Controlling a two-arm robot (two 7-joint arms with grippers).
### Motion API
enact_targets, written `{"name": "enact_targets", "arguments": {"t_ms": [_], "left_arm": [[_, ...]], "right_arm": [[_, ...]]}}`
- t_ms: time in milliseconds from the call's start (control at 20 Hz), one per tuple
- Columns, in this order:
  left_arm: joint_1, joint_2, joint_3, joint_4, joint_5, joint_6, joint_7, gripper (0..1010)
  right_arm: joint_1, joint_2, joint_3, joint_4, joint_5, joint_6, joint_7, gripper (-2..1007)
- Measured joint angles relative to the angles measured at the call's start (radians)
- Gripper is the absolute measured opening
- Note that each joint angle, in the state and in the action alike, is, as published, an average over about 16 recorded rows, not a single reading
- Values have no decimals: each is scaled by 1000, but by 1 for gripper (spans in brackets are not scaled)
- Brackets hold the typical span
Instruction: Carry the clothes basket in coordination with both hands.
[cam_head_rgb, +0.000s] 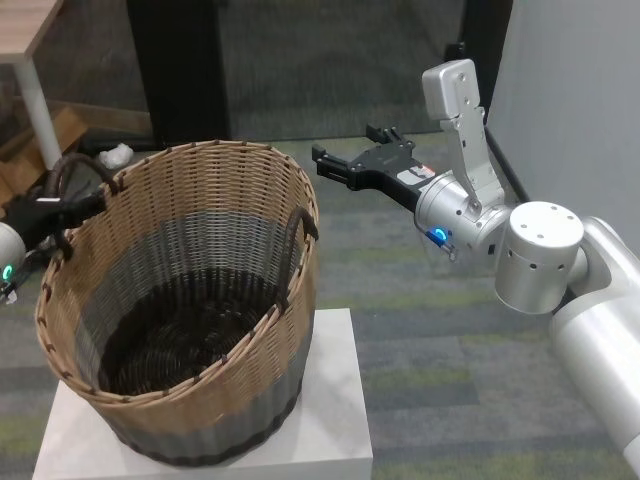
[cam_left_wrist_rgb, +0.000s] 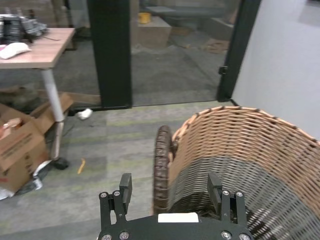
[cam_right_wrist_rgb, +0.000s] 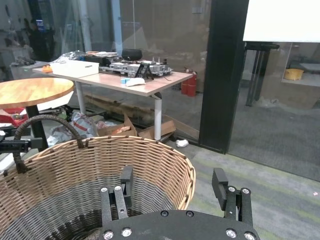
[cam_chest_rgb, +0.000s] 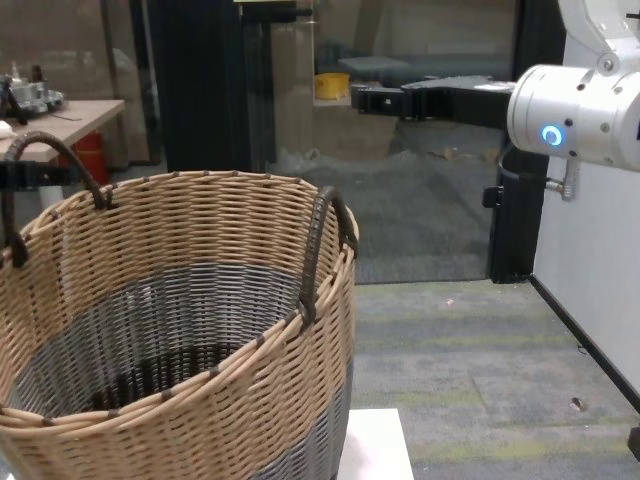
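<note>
Straddling basket handle (cam_left_wrist_rgb: 161, 170), left fingers (cam_left_wrist_rgb: 125, 187) spread

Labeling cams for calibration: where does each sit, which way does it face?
Head: high, looking down into the clothes basket; both arms show.
Chest: low, level with the basket rim; right gripper above it.
Left wrist: behind the open left gripper, straddling a handle.
Right wrist: behind the open right gripper, over the rim.
All four share the basket.
</note>
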Motion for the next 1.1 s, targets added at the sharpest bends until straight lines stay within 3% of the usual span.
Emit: {"name": "enact_targets", "arguments": {"t_ms": [250,400,750,1100], "left_arm": [[16,3,-10,-42,26,9,24,1000],[23,0,-16,-63,28,-13,5,1000],[26,-10,-18,-90,-6,-116,-109,1000],[26,-18,-8,-110,-78,-216,-246,1000]], "right_arm": [[0,0,0,0,0,0,0,1000],[0,0,0,0,0,0,0,1000],[0,0,0,0,0,0,0,1000],[0,0,0,0,0,0,0,1000]]}}
